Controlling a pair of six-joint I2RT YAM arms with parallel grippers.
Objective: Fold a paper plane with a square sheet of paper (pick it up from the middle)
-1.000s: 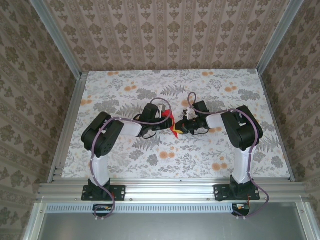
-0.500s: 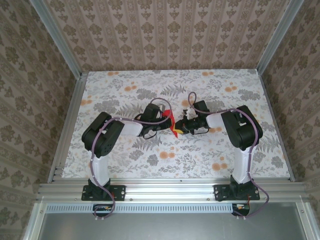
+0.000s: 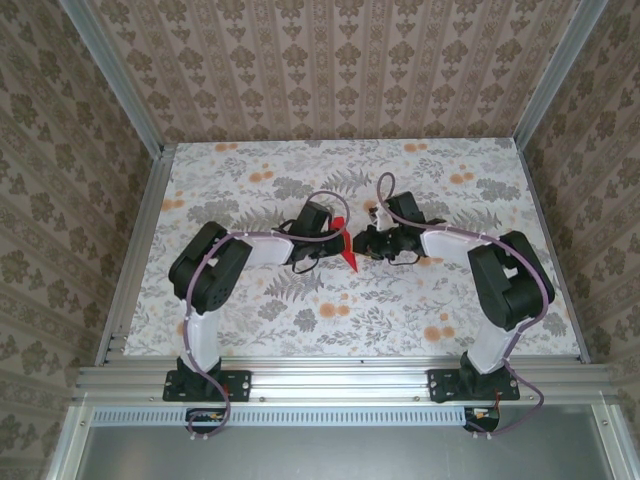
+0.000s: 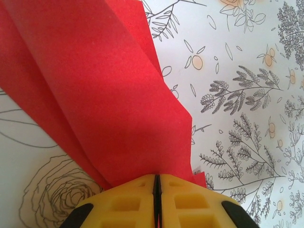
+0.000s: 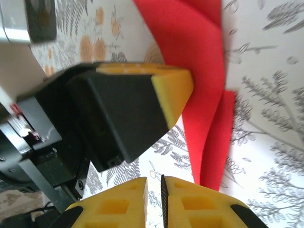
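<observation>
Top external view: the two arms reach toward each other over the middle of the flowered counter [image 3: 250, 160]. The left tool [image 3: 333, 236] and the right tool [image 3: 362, 243] sit close together, tips facing. The red sheet of paper [image 3: 346, 256] lies between them. It is folded to a narrow shape whose point aims toward the near edge. Its upper part is at the left tool's tips, and the right tool is just beside it.

Left wrist view: the left tool [image 4: 156, 178] has its two yellow tips pressed together, pinching the red sheet of paper [image 4: 95, 95] by its edge. The paper fans out from the pinch, up and to the left, in several folded layers above the counter [image 4: 247, 71]. A small red corner pokes out to the right of the tips.

Right wrist view: the right tool [image 5: 154, 180] has its yellow tips parted by a thin gap, with counter showing through and nothing between them. The red sheet of paper [image 5: 204, 71] hangs ahead and to the right, and its lower tip ends just beside the right-hand tip. One yellow finger [image 5: 172, 90] of the left tool presses against the paper's left face.
</observation>
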